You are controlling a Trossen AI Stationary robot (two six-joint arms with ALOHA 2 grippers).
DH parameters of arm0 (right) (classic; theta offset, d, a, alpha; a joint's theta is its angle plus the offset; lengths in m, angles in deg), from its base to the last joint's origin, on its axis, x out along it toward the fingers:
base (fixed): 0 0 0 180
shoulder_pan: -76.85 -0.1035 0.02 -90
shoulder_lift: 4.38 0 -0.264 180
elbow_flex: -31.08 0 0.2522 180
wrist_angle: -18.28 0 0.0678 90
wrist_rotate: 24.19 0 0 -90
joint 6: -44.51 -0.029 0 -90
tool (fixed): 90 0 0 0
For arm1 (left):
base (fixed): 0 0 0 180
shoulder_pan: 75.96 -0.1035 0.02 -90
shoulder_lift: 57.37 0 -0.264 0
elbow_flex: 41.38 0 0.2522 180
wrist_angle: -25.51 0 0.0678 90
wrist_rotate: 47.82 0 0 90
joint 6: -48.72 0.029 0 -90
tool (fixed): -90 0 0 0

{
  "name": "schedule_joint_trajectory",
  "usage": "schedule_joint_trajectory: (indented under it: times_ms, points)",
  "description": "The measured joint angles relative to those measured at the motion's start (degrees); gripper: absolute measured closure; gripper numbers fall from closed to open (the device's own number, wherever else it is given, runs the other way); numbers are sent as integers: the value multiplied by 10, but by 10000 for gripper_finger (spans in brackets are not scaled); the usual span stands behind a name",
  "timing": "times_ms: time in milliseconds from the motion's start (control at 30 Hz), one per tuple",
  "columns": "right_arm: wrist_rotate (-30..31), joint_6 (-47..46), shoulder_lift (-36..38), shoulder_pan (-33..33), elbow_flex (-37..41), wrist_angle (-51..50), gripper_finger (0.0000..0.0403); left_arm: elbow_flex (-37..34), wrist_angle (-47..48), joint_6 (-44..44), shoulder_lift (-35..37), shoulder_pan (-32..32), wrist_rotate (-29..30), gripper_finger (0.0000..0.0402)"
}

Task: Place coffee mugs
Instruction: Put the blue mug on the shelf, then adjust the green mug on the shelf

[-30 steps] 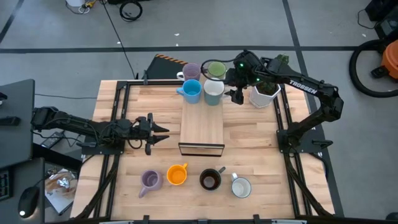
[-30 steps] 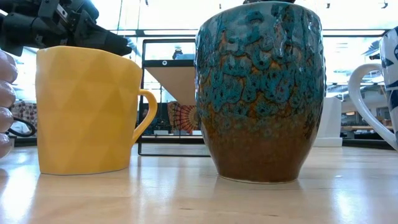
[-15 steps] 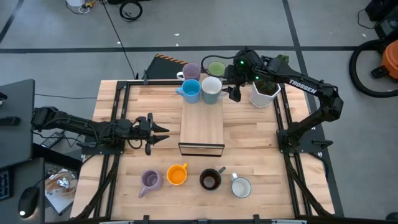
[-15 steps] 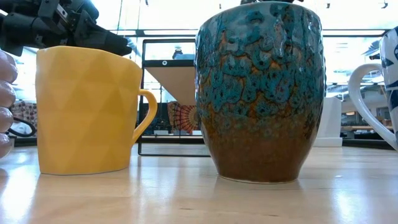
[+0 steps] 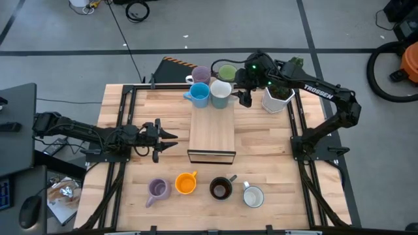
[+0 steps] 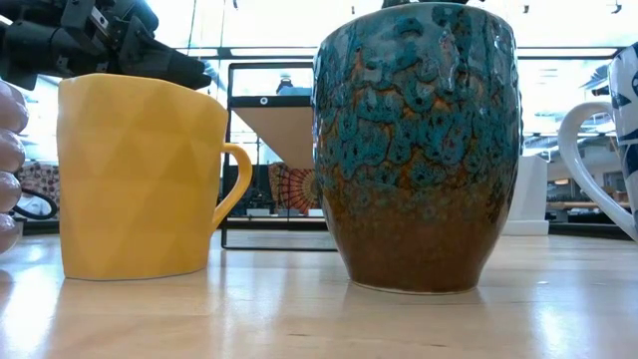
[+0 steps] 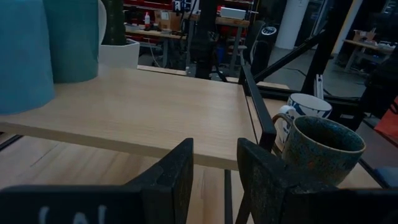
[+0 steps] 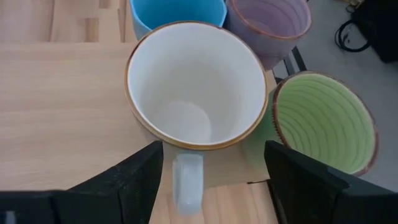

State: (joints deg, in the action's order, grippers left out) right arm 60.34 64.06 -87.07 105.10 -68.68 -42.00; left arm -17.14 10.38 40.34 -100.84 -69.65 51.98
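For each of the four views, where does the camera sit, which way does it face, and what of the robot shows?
High view: overhead, straight down on the table; both arms show, left end effector, right end effector.
Low view: at tabletop height, level past the orange mug and black mug; a dark arm shows at upper left.
Left wrist view: looks past its own fingers toward the wooden platform.
Right wrist view: looks down on the white mug between its open fingers.
Shared: the green mug shows in the high and right wrist views.
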Motion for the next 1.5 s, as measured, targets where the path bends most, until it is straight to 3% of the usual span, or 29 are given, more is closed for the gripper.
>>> schedule_joint_trajectory:
  times_ms: [467,767,1067,1500]
  points:
    - [9,20,11,15,-39,-30,118,0,0,0,0,0,0,271]
    - [18,53,-13,100,-40,-33,128,0,-1,2,0,0,21,271]
    - [-11,104,-73,150,-40,-43,141,0,-2,35,0,0,22,271]
    - [-67,131,-131,154,-39,-14,159,0,-1,30,0,0,22,271]
